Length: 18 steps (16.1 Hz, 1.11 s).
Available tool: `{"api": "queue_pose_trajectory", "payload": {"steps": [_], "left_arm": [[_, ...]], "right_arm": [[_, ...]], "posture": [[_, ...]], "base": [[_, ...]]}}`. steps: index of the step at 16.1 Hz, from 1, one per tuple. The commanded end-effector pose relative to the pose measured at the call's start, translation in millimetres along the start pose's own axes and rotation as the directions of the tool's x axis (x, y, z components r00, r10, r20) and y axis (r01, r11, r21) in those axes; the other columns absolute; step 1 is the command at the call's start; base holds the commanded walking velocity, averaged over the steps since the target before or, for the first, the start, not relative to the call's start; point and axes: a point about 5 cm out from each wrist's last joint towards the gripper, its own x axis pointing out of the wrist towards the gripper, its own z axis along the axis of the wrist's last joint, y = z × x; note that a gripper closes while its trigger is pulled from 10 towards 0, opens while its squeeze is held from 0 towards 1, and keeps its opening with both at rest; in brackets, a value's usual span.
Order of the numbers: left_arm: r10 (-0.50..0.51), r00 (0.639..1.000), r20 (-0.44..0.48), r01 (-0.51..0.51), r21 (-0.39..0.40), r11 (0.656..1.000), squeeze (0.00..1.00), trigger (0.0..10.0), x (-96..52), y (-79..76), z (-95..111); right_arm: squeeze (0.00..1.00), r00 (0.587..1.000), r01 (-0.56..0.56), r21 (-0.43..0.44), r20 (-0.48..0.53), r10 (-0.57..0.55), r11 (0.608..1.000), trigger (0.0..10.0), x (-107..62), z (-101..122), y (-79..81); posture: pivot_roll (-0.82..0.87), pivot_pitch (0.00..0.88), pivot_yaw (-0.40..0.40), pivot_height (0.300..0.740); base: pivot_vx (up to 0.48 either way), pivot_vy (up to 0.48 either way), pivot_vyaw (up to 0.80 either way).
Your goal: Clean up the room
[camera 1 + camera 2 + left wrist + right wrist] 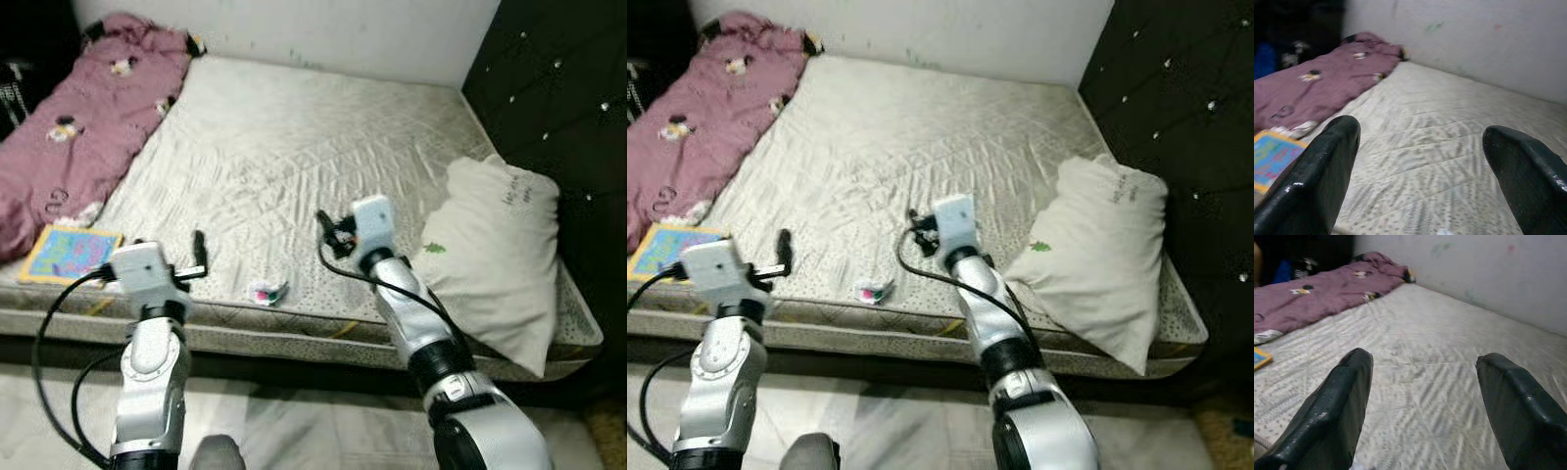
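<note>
From the head camera I see the mattress (294, 157): a small wrapper (266, 292) lies near its front edge, between my left gripper (199, 251) and right gripper (323, 231), both hovering above that edge. A pillow (495, 250) sits at the mattress's right side, a blanket (78, 127) and a book (69, 253) at its left. In each wrist view, the fingers (1317, 171) (1332, 411) are spread apart, empty, over the mattress.

A small wrapper (268, 292) is lying on the mattress (294, 147) between the left gripper (199, 252) and right gripper (324, 231). A blanket (78, 127) and book (69, 252) are lying left of the left gripper; a pillow (495, 250) is resting right of the right one.
</note>
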Motion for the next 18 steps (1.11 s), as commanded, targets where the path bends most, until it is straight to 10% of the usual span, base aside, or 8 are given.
{"api": "queue_pose_trajectory", "payload": {"steps": [1,5,18], "left_arm": [[0.004,1.0,0.021,-0.004,-0.002,1.0,0.0,10.0,-0.2,-0.9,3.8],[-0.096,0.995,-0.004,0.096,0.02,0.995,0.0,10.0,8.3,-9.8,3.5],[-0.146,0.989,-0.01,0.147,0.011,0.989,0.0,10.0,0.2,-11.5,2.5]], "right_arm": [[0.0,1.0,0.009,-0.007,0.009,-0.009,1.0,10.0,1.6,2.4,-4.2],[0.0,0.993,0.098,0.07,0.051,-0.102,0.993,10.0,-2.1,8.9,-9.9],[0.0,0.995,0.095,0.075,0.015,-0.097,0.993,10.0,-12.7,0.0,-12.7]], "posture": [[0.23,0.0,-0.156,0.74],[0.15,0.0,-0.047,0.74],[0.15,0.0,-0.057,0.74]], "base": [[0.0,0.0,0.0],[0.0,0.0,0.0],[0.205,0.0,0.18]]}}
